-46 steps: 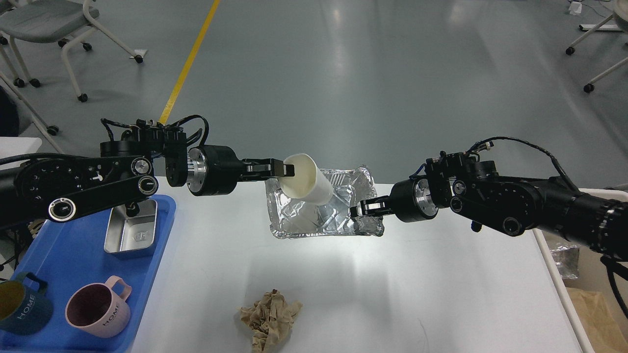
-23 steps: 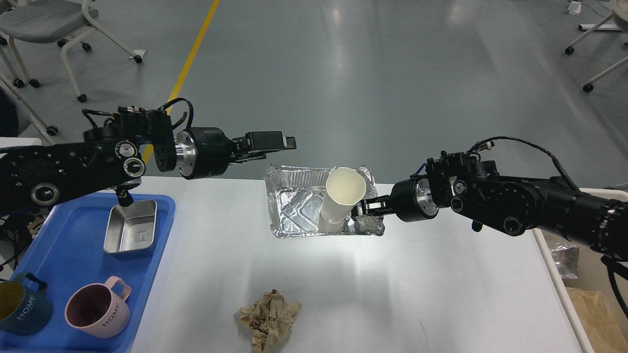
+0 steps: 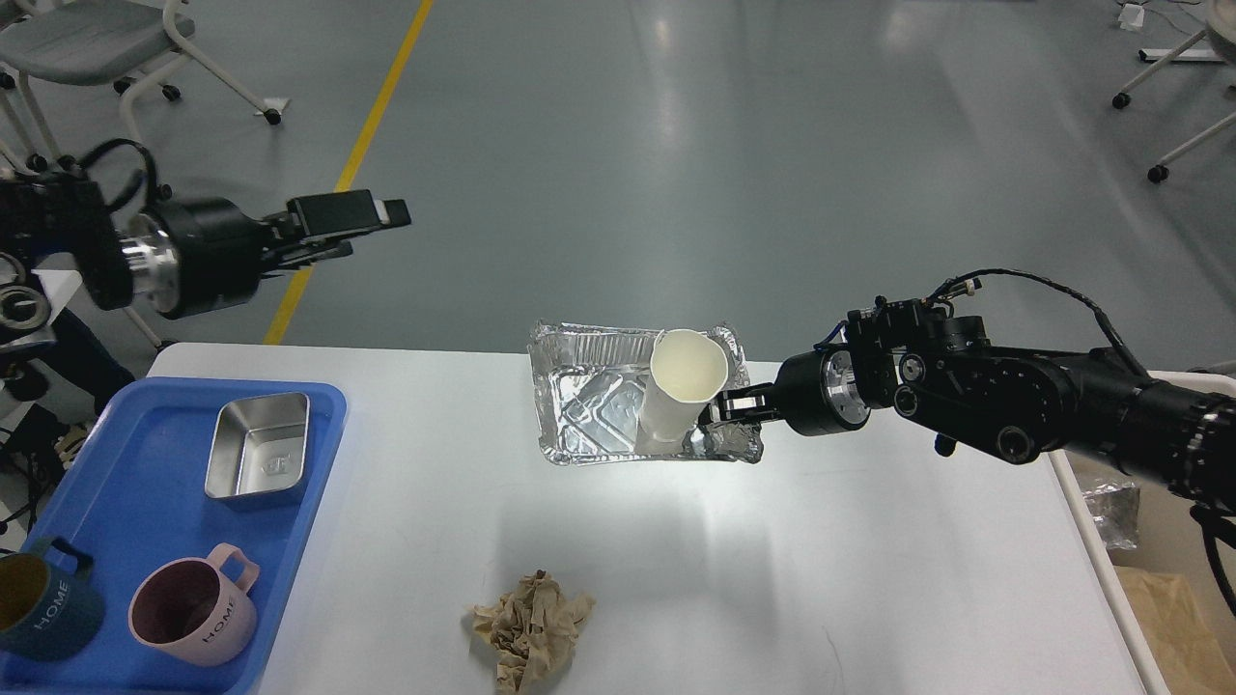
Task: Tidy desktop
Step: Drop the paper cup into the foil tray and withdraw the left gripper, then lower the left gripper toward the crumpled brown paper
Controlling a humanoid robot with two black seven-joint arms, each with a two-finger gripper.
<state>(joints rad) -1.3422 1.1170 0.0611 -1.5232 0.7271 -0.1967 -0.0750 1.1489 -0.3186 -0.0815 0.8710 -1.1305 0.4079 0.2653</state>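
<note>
The white desktop (image 3: 772, 560) fills the lower view. A silver foil tray (image 3: 589, 415) is held a little above it, with a white paper cup (image 3: 682, 384) standing upright in its right end. My right gripper (image 3: 724, 410) is shut on the foil tray's right rim. My left gripper (image 3: 372, 227) is open and empty, high at the left, far from the tray. A crumpled brown paper ball (image 3: 531, 625) lies near the desktop's front edge.
A blue tray (image 3: 116, 502) on the left holds a steel box (image 3: 257, 461), a pink mug (image 3: 193, 611) and a dark blue mug (image 3: 43, 598). A beige bin (image 3: 1159, 598) stands at the right edge. Chairs stand on the grey floor behind.
My left gripper let go of the paper cup into the foil tray, opened, and drew back up and to the left. The right gripper shifted the foil tray slightly.
</note>
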